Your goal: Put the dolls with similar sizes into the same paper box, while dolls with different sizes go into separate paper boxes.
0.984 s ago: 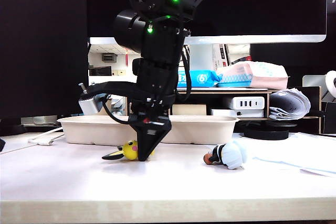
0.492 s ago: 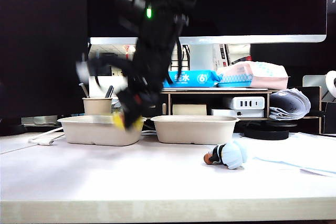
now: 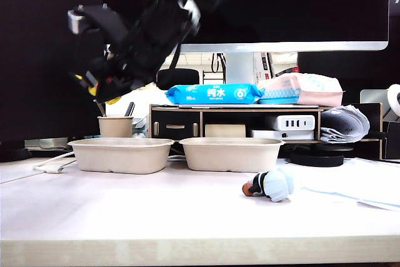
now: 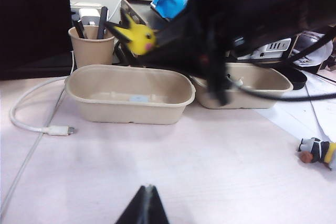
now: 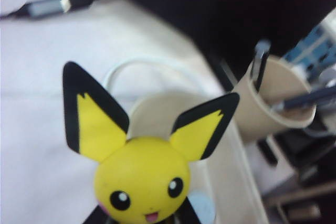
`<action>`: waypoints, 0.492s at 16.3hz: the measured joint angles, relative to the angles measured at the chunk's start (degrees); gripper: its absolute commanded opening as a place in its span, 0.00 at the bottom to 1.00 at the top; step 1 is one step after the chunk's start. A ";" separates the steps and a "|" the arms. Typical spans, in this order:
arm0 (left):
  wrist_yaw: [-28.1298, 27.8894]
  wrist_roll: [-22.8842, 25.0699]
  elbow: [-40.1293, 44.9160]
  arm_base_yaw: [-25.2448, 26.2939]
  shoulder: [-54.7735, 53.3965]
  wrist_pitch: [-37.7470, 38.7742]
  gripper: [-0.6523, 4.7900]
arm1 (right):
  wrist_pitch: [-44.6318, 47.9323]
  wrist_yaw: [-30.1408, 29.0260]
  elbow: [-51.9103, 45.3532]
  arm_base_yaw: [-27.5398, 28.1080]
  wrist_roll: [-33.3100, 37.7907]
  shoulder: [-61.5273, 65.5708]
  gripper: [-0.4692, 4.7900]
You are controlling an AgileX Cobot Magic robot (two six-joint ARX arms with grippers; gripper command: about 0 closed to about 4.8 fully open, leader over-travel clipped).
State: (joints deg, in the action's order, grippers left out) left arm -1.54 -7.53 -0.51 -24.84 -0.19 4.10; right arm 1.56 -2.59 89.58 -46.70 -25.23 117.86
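My right gripper [image 3: 102, 85] hangs in the air, shut on the yellow doll [image 5: 142, 174] with black-tipped ears, its dark fingers [image 5: 97, 216] either side of the doll's head. In the exterior view it is above the left end of the left paper box [image 3: 120, 154], and the yellow doll [image 4: 139, 38] is also seen above that box [image 4: 131, 95] in the left wrist view. The right paper box [image 3: 231, 153] stands beside it. A pale-blue-and-white doll [image 3: 272, 184] lies on the table in front of it. My left gripper [image 4: 149, 188] is shut and empty, raised over bare table.
A beige pen cup [image 3: 116, 126] stands just behind the left box. A white cable with a plug [image 4: 55, 129] lies left of that box. Shelves with tissue packs [image 3: 212, 94], a monitor and papers [image 3: 350, 186] fill the back and right.
My right gripper lifted the yellow doll off the table in front of the boxes, then swung it up and to the left, over the left box.
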 measured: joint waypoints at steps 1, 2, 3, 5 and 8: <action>0.04 0.00 0.00 0.31 0.00 0.00 0.11 | 3.74 0.28 -0.07 0.09 0.13 1.70 0.25; 0.11 -0.02 0.00 1.44 0.00 0.00 0.11 | 7.37 0.87 -0.13 0.20 0.13 3.23 0.25; 0.09 0.00 0.00 2.49 0.00 0.00 0.11 | 10.40 1.14 -0.13 0.39 0.15 4.48 0.25; 0.04 0.00 0.02 6.23 0.00 0.00 0.11 | 16.66 1.33 0.17 1.38 0.59 7.87 0.46; 0.02 0.00 0.02 8.13 -0.02 0.00 0.11 | 16.83 4.42 5.16 3.10 2.51 12.81 0.57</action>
State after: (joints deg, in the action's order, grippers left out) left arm -1.52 -7.53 -0.49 -16.71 -0.21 4.10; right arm 18.39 1.83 94.74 -43.59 -22.72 130.67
